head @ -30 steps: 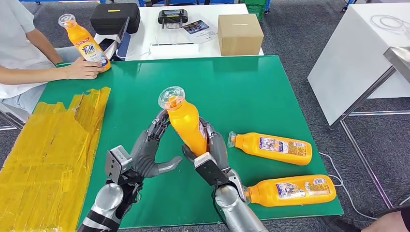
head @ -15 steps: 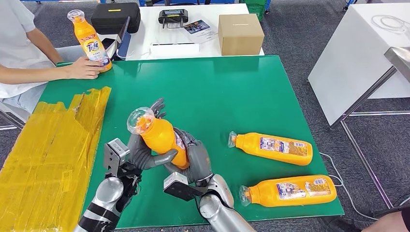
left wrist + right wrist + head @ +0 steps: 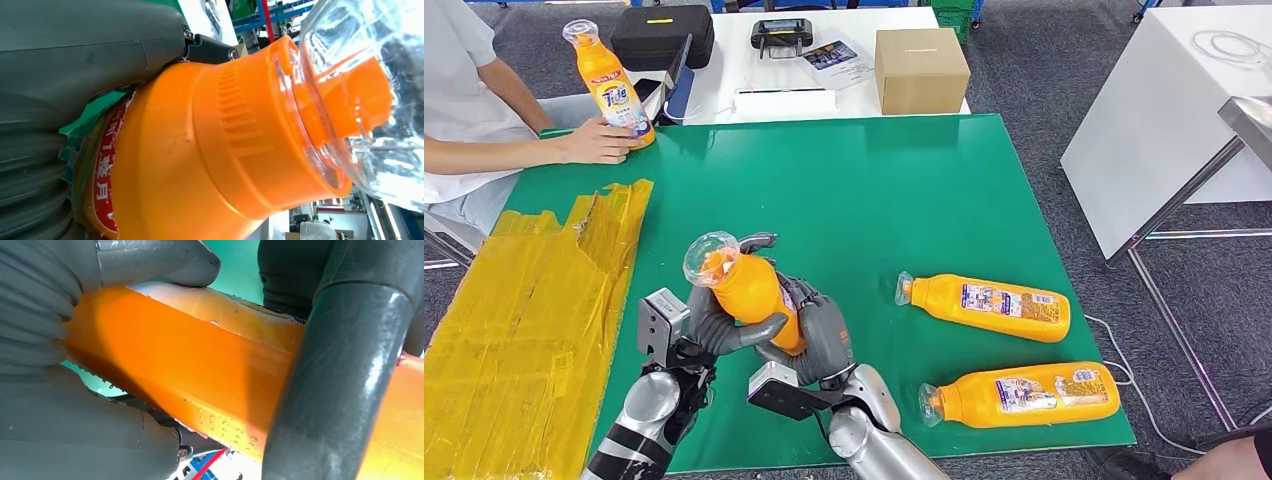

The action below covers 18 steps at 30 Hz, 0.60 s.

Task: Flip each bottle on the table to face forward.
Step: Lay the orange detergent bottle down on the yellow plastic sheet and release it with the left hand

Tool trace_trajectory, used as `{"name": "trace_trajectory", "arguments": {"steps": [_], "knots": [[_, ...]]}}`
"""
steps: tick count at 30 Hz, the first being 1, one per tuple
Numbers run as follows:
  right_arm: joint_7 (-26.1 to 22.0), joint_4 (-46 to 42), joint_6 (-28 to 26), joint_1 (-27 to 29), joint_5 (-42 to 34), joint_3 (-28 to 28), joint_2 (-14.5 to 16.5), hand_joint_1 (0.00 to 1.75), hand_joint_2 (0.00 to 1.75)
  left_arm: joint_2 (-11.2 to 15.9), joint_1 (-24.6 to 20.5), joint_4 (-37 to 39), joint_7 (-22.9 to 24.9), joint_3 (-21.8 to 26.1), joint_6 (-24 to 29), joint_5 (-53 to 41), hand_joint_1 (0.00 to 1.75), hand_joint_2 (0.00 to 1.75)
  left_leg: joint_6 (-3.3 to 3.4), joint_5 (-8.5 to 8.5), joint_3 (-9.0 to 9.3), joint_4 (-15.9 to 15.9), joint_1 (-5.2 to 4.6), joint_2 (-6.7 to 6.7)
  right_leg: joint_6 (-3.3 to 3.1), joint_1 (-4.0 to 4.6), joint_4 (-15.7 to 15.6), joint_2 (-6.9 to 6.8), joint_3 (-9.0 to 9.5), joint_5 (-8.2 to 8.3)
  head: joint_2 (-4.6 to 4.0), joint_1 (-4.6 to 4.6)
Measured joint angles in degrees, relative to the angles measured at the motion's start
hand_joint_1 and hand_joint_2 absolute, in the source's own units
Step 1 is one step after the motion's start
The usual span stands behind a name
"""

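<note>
Both of my hands hold one orange bottle (image 3: 749, 290) with a clear cap, tilted to the left above the green table (image 3: 904, 200). My left hand (image 3: 714, 320) wraps its neck side; my right hand (image 3: 819, 335) grips its body from the right. The left wrist view shows the bottle's (image 3: 210, 150) shoulder and clear cap close up. In the right wrist view my fingers (image 3: 320, 370) cross the orange body (image 3: 200, 370). Two more orange bottles lie on their sides at the right: one (image 3: 989, 305) mid-table, one (image 3: 1024, 393) near the front edge. A person holds another bottle (image 3: 611, 85) upright at the far left corner.
Crumpled yellow plastic sheeting (image 3: 524, 310) covers the table's left side. A white table behind carries a black case (image 3: 662, 35), a cardboard box (image 3: 920, 68) and a controller (image 3: 784, 35). Another white table (image 3: 1164, 110) stands at the right.
The held bottle went from upright in my right hand to tilted left and lower, and my left hand closed around it. The person stood their bottle more upright.
</note>
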Motion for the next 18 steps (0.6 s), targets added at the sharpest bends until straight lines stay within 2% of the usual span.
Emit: {"name": "trace_trajectory", "arguments": {"steps": [18], "knots": [[-0.1, 1.0, -0.1, -0.5, -0.1, 0.8, 0.0, 1.75, 1.75, -0.1, 0.3, 0.0, 0.0, 0.6, 0.4, 0.2, 1.75, 1.75, 0.0, 0.0, 0.0, 0.0, 0.0, 0.0, 0.0, 0.0, 0.0, 0.0, 0.0, 0.0, 0.0, 0.0]]}}
